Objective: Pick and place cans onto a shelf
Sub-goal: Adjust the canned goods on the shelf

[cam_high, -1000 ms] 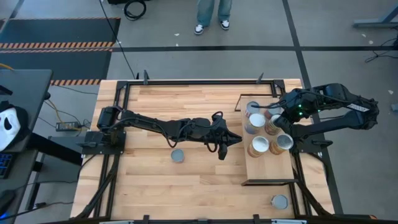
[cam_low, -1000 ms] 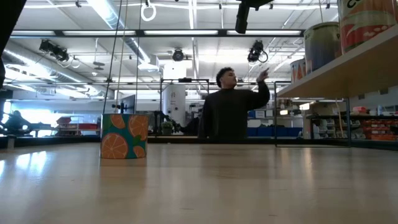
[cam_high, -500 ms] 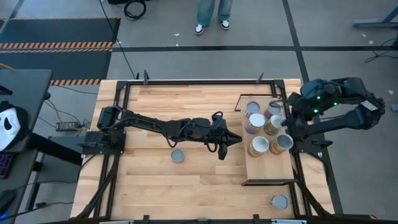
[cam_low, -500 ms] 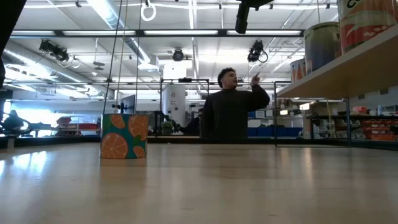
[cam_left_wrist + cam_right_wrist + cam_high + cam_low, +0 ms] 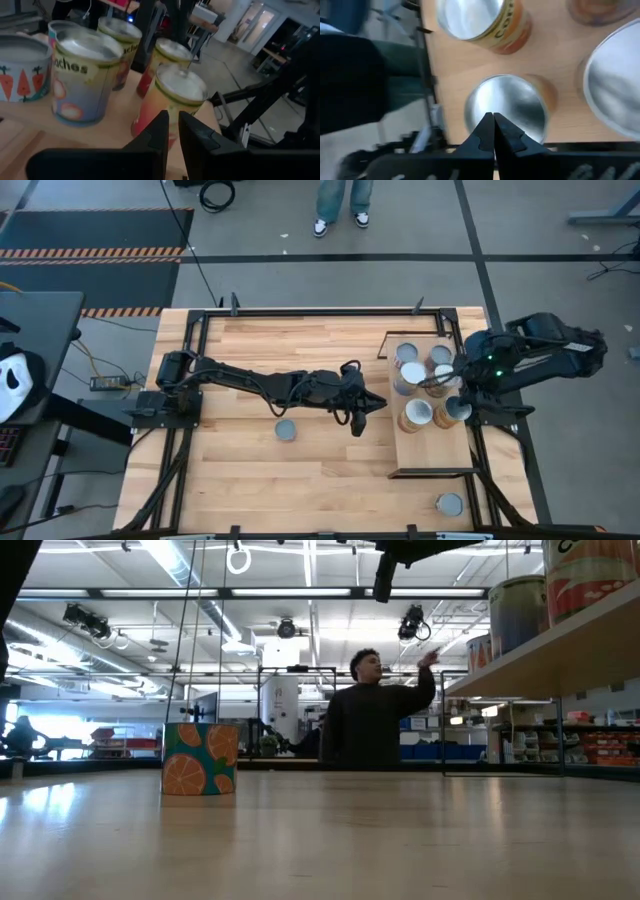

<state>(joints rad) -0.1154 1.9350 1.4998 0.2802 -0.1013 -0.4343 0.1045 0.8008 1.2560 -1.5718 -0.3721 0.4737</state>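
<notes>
Several cans stand upright on the light-wood shelf (image 5: pixel 432 448) at the table's right, among them a white-topped can (image 5: pixel 417 413) and a silver-topped can (image 5: pixel 452 410). My right gripper (image 5: pixel 441 383) is shut, points down, and stands over a silver can top (image 5: pixel 506 111). My left gripper (image 5: pixel 378 402) is slightly open and empty, level above the table just left of the shelf, facing the cans (image 5: pixel 176 95). One can (image 5: pixel 286 429) stands on the table at the middle left. Another can (image 5: pixel 449 504) stands near the front right. My right gripper's shut fingertips (image 5: pixel 486 131) point down at the silver top of a can on the shelf. Whether they touch the top cannot be told.
The black frame (image 5: pixel 300 312) runs round the table. In the low view an orange-patterned can (image 5: pixel 200 758) stands on the table and the shelf board (image 5: pixel 560 652) carries cans on the right. A person (image 5: pixel 375 720) stands in the room beyond, and the same person's legs (image 5: pixel 343 202) show past the far edge.
My right gripper has drawn back toward the table's right edge, off the far cans, then come back over the shelf, a little nearer the near edge. The far right can on the shelf now shows uncovered.
</notes>
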